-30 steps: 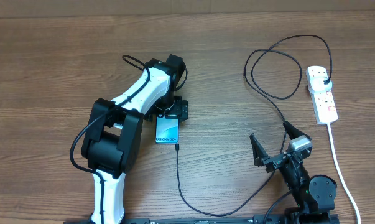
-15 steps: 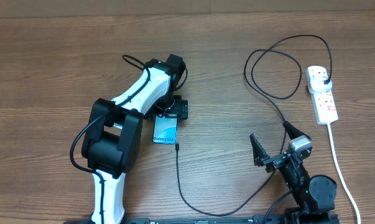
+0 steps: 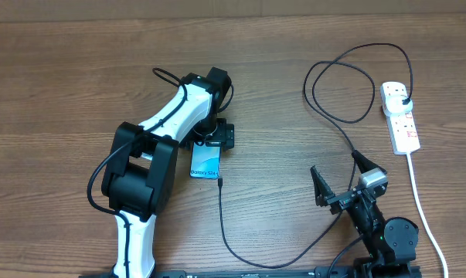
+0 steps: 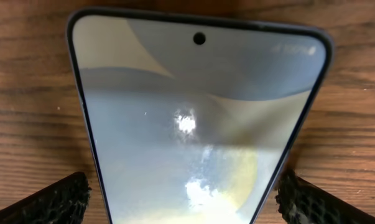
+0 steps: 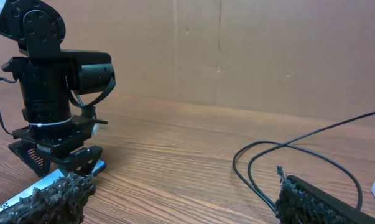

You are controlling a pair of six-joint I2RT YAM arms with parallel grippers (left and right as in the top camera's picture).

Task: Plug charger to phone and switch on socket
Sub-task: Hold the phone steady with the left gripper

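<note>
The phone [image 3: 205, 164] lies flat on the wooden table with its blue screen up. It fills the left wrist view [image 4: 196, 124]. My left gripper [image 3: 207, 149] is over the phone's far end, open, with one finger on each side of it. A strip of wood shows beside the left fingertip [image 4: 56, 199]. The charger cable's connector tip [image 3: 219, 182] lies just off the phone's near right corner, unplugged. The cable [image 3: 240, 261] loops right and up to a black plug [image 3: 403, 100] in the white socket strip [image 3: 403, 123]. My right gripper [image 3: 341, 184] is open and empty at the front right.
The socket's white cord [image 3: 422, 201] runs down the right edge toward the front. The black cable makes large loops [image 3: 341, 85] at the back right and passes close to my right gripper [image 5: 181, 205]. In the right wrist view the left arm [image 5: 50, 93] stands at the left.
The phone has shifted slightly left and turned a little under my left gripper since one second ago. It has been still since half a second ago. The right arm has not moved.
</note>
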